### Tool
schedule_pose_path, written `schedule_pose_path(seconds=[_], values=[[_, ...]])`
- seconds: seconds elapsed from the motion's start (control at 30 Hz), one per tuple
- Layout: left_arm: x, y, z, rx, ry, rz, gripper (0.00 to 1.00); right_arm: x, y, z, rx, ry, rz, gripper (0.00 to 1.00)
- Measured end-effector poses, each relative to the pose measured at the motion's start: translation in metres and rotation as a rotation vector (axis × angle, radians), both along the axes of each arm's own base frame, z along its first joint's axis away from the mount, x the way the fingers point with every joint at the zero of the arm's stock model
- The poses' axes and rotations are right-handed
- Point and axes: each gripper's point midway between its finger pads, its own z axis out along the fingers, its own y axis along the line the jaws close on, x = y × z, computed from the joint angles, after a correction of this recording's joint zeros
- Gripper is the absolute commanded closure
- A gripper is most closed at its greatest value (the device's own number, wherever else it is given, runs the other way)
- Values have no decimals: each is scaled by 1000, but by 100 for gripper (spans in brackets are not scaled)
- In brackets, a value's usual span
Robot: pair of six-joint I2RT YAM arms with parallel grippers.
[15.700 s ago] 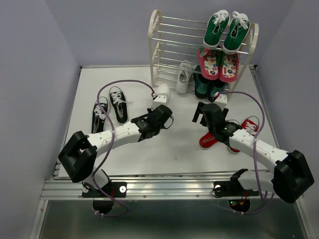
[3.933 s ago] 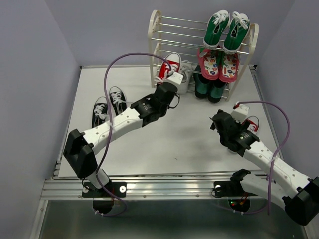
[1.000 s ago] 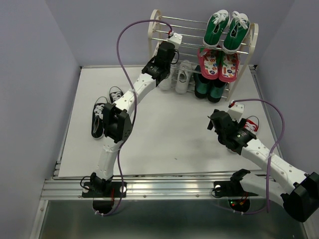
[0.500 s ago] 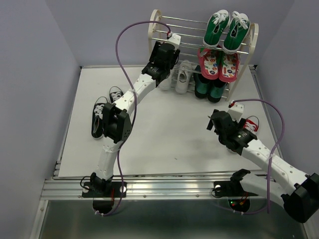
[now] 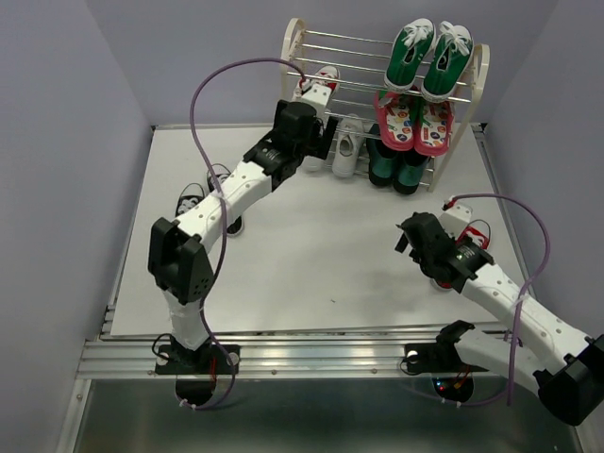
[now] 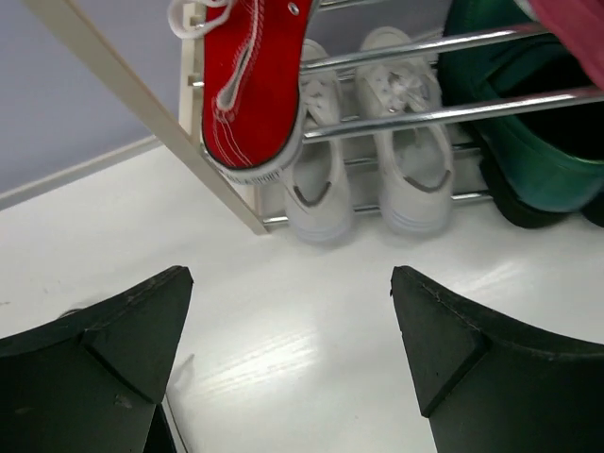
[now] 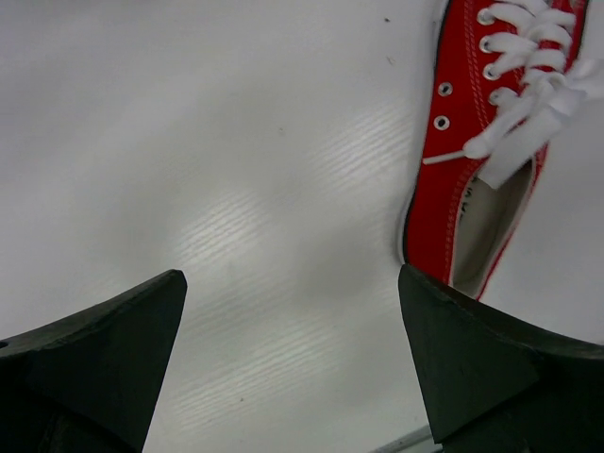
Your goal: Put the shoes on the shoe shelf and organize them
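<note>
Sneaker [image 6: 250, 85], red with white laces, rests on shelf [image 6: 142, 106].

Cream-white rod shoe shelf [image 6: 142, 99]: red white-soled sneaker [image 6: 250, 85] tilted on left tier; white lace-up pair [image 6: 316, 184] at bottom. Second red sneaker [image 7: 472, 160] and black pair [image 5: 189, 204] on table.

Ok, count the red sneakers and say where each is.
2. The first red sneaker sits at the left end of the shoe shelf, on a tier above the white sneakers. The second red sneaker lies on the table by the right pincer. No other shows.
</note>
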Motion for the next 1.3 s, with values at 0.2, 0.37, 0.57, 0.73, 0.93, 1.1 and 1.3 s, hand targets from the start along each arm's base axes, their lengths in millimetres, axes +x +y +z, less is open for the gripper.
schedule_pose_path(seconds=[0.2,0.37,0.57,0.73,0.93,1.1,1.3], values=[[-82,8,14,-172,16,-78,1,-20,-21,-11,-29,123,-161,0],[-135,25,-5,-278,60,-101,1,-30,-56,-22,-55,191,-328,0],[-164,48,-45,-318,123,-45,1,-36,-95,-31,-18,220,-491,0],[-170,54,-49,-350,122,-28,1,-37,-100,-65,9,303,-490,2],[-168,52,-42,-389,98,-21,1,-20,-97,-92,32,322,-451,60],[-169,55,-51,-383,108,-8,1,-13,-97,-87,38,287,-420,99],[-169,57,-55,-384,111,7,1,-4,-84,-71,79,234,-291,99]])
